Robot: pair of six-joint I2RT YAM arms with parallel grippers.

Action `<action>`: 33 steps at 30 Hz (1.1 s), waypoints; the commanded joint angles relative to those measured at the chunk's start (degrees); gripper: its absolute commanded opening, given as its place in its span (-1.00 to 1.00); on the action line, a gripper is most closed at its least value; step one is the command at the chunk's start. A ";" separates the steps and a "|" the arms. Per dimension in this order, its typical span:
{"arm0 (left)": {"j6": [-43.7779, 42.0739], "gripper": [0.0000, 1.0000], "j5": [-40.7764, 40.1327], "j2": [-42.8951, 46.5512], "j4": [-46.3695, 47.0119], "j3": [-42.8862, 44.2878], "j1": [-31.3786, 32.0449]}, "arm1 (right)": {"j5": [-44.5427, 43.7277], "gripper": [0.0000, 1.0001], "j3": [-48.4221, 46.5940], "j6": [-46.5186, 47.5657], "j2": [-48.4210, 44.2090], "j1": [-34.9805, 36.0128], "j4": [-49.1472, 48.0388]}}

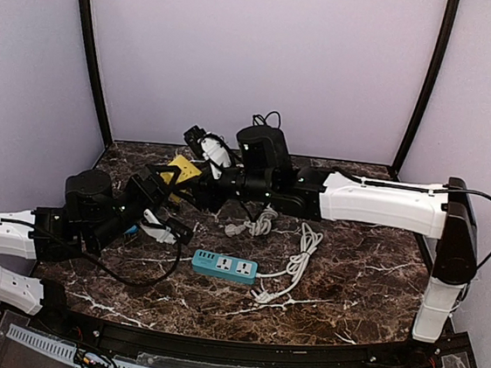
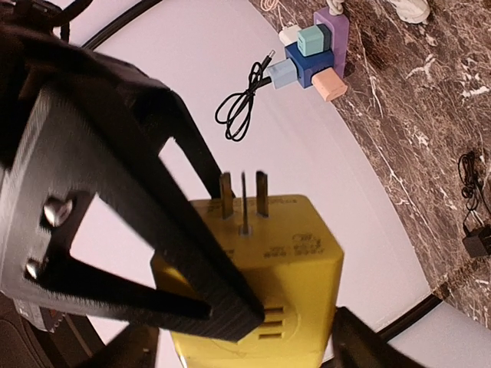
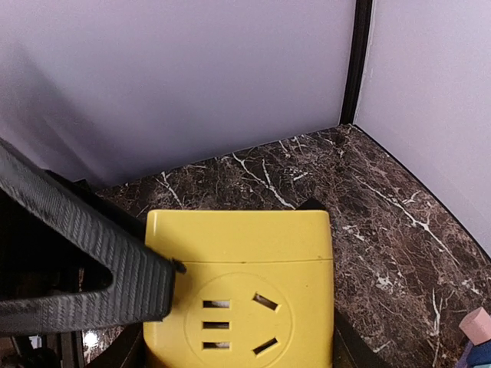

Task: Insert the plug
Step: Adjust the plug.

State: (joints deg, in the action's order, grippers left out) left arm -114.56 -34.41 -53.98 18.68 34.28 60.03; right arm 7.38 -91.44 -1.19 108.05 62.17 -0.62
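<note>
Handover, apparently: left gripper is letting go and right gripper clamps the plug. Next, probably, prongs aim at strip.

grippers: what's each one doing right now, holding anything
left gripper: opening, letting go of the yellow adapter
right gripper: looks closed on the same yellow adapter, a finger against each side
</note>
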 commanded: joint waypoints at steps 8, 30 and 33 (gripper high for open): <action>49.00 0.97 18.26 -5.73 -64.99 41.62 -0.28 | 19.61 -1.00 20.41 7.41 -20.75 -3.42 -16.68; 83.59 0.71 48.80 -18.70 -64.04 63.11 0.25 | 28.61 -1.00 33.61 4.91 -30.39 -3.35 -38.01; 84.26 0.68 48.93 -18.76 -63.41 62.56 0.36 | 28.42 -1.00 32.56 4.81 -29.53 -3.37 -37.17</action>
State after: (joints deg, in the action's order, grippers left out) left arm -33.54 14.13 -73.32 -45.54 95.96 60.03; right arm 36.01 -56.47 4.29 77.28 58.61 -35.73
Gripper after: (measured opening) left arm 0.843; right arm 0.593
